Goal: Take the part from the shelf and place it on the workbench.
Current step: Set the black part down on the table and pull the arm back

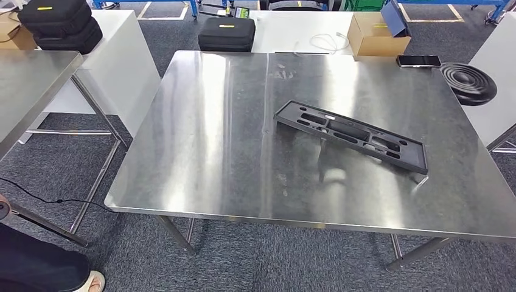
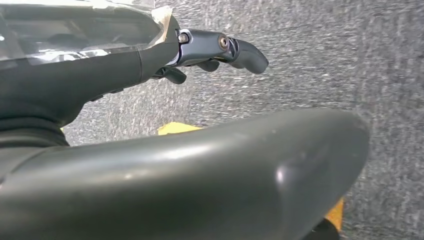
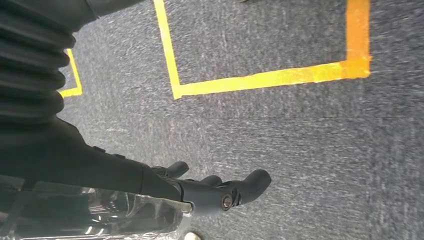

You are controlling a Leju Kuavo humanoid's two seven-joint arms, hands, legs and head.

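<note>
The left hand hangs over grey carpet, dark fingers loosely extended and apart, holding nothing. The right hand likewise hangs above the grey carpeted floor, fingers extended and apart, palm empty; yellow floor tape lines run across the carpet beyond it.

In the head view, one long black plastic part with rectangular cut-outs lies flat on the brushed stainless-steel workbench, right of centre, set diagonally. Its right end is near the front-right area of the top but inside the edges. The left half of the workbench surface is bare metal.

At the far right edge one black ribbed round disc overhangs the corner, and one dark phone-like slab lies just inside the far edge. One brown cardboard box stands on a white table beyond, and another at the far left. Three black zip cases are visible: two stacked at the left and one at the centre rear. A second steel table stands at the left, separated by an aisle of carpet.
</note>
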